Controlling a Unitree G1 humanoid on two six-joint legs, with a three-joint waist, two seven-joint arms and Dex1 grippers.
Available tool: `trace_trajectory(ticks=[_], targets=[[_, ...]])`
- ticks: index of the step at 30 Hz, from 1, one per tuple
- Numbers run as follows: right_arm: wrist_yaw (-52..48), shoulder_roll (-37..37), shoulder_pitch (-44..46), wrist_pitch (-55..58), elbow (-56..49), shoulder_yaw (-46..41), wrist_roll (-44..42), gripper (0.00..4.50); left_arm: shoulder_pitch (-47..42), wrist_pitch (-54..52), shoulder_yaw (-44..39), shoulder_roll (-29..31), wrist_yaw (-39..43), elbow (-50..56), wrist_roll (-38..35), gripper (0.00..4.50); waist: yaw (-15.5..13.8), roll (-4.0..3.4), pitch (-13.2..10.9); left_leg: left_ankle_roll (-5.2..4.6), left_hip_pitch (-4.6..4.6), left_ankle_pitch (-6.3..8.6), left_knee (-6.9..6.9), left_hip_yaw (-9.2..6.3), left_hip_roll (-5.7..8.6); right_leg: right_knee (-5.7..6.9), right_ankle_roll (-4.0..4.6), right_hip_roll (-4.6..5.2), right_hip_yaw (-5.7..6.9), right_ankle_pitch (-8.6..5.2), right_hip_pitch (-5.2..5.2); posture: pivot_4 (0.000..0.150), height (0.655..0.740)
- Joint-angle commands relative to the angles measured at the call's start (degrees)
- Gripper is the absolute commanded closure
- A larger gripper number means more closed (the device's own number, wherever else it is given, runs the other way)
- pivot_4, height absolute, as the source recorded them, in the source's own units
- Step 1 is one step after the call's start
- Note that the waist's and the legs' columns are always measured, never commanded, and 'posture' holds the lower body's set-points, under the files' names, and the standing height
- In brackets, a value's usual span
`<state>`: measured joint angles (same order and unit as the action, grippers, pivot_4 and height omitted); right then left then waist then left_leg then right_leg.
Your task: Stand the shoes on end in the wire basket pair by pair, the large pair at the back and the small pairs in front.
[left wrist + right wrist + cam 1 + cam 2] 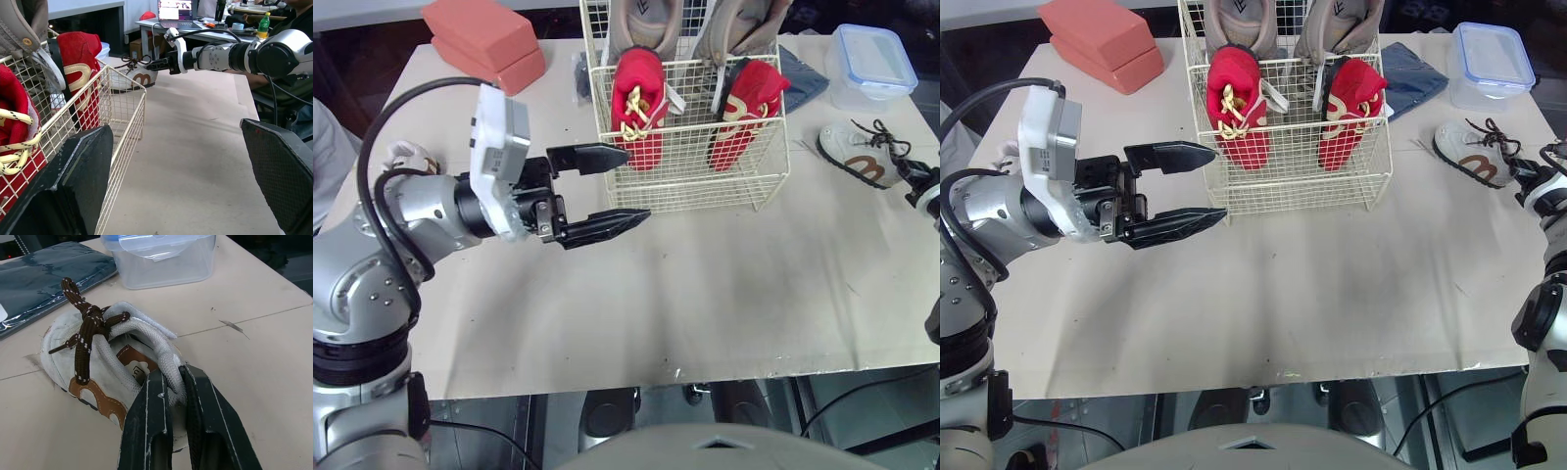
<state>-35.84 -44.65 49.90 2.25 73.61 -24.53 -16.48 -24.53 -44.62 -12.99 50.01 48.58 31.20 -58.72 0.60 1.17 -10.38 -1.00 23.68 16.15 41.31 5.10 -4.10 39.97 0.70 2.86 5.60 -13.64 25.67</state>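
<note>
- On the right gripper (pixel 172 376), the jaws are clamped on the heel collar of the white shoe (pixel 93 377); it is seen on the worktop (pixel 705 294), well right of the wire basket (pixel 690 191).
- On the left gripper (pixel 636 184), the jaws are spread wide and empty, held just beside the basket's front left corner.
- Two red shoes (pixel 639 108) are stood on end at the basket's front, a grey pair (pixel 646 24) behind.

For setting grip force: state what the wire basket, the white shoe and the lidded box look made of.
The wire basket: likely metal wire, cream coating, judging by its thin rigid grid. The white shoe: matte leather or synthetic, going by stitched panels; brown woven laces. The lidded box: clear glossy plastic, see-through walls, blue-rimmed lid.
</note>
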Motion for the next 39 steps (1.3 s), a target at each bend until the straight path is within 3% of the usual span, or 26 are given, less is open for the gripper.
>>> trace_trajectory(ticks=[1, 7, 12, 20, 25, 28, 34, 39], targets=[[-1.6, -1.8, -0.2, -1.1, -2.8, -1.1, -0.8, 4.45, -1.1, 0.7, -1.2, 0.6, 0.4, 1.0, -0.6, 0.0, 0.0, 0.0, 0.0, 0.0, 0.0, 0.0, 0.0, 0.01, 0.0, 0.0, 0.0, 0.0, 0.0, 0.0, 0.0, 0.15, 0.686], [-6.2, -3.1, -1.7, -1.9, -10.0, -2.9, -3.7, 4.45, -1.2, 0.8, -1.0, 0.6, 0.9, 0.7, -0.5, 0.0, 0.0, -0.04, 0.0, 0.0, 0.01, 0.0, 0.0, -0.01, 0.0, 0.0, 0.0, 0.0, 0.0, 0.0, 0.0, 0.15, 0.686], [-11.3, -3.3, -5.5, 2.6, -24.0, -6.2, -9.8, 4.45, -1.2, 0.9, -1.1, 0.9, 1.6, 0.1, -0.2, 0.0, -0.1, -0.09, -0.1, 0.0, 0.01, 0.0, -0.02, -0.04, -0.01, 0.0, -0.01, 0.0, 0.01, 0.0, 0.01, 0.15, 0.686], [-27.0, -5.1, -14.2, 19.5, -50.9, -12.9, -29.1, 4.45, -2.5, 1.5, -0.8, 1.4, 3.8, -2.4, 1.5, 0.0, -0.4, -0.1, -0.1, 0.0, 0.0, 0.0, -0.02, -0.07, -0.02, 0.0, -0.01, 0.0, 0.04, 0.0, 0.01, 0.15, 0.686], [-29.2, -5.7, -18.6, 30.4, -68.1, -10.8, -38.3, 4.45, -3.4, 2.4, -1.2, 1.9, 6.1, -5.0, 3.1, 0.0, -0.3, -0.12, 0.0, 0.0, -0.03, 0.0, -0.06, -0.07, -0.04, -0.01, -0.01, -0.02, 0.03, -0.01, 0.0, 0.15, 0.686], [-30.9, -6.3, -20.6, 35.4, -78.3, -6.7, -41.9, 4.45, -4.6, 1.1, -3.2, 1.8, 5.9, -6.1, 0.2, 0.0, -0.3, -0.12, 0.0, -0.01, -0.04, 0.01, -0.06, -0.09, -0.04, 0.0, -0.12, -0.02, 0.05, -0.07, 0.0, 0.15, 0.686], [-35.7, -7.0, -18.7, 33.3, -86.1, 3.0, -38.1, 4.45, -6.2, -0.8, -5.7, 2.7, 4.9, -8.1, -2.3, 0.0, -0.6, -0.11, 0.0, -0.02, 0.0, 0.01, -0.06, -0.14, -0.04, -0.06, -0.2, 0.0, 0.08, -0.11, 0.0, 0.15, 0.686], [-38.9, -3.1, -12.0, 19.5, -87.0, 15.2, -24.4, 4.45, -5.1, -2.6, -5.2, 2.3, 4.6, -7.8, -4.0, 0.0, -0.6, -0.11, -0.1, -0.02, 0.0, 0.01, -0.07, -0.16, -0.05, -0.06, -0.19, -0.01, 0.11, -0.11, 0.01, 0.15, 0.686]])
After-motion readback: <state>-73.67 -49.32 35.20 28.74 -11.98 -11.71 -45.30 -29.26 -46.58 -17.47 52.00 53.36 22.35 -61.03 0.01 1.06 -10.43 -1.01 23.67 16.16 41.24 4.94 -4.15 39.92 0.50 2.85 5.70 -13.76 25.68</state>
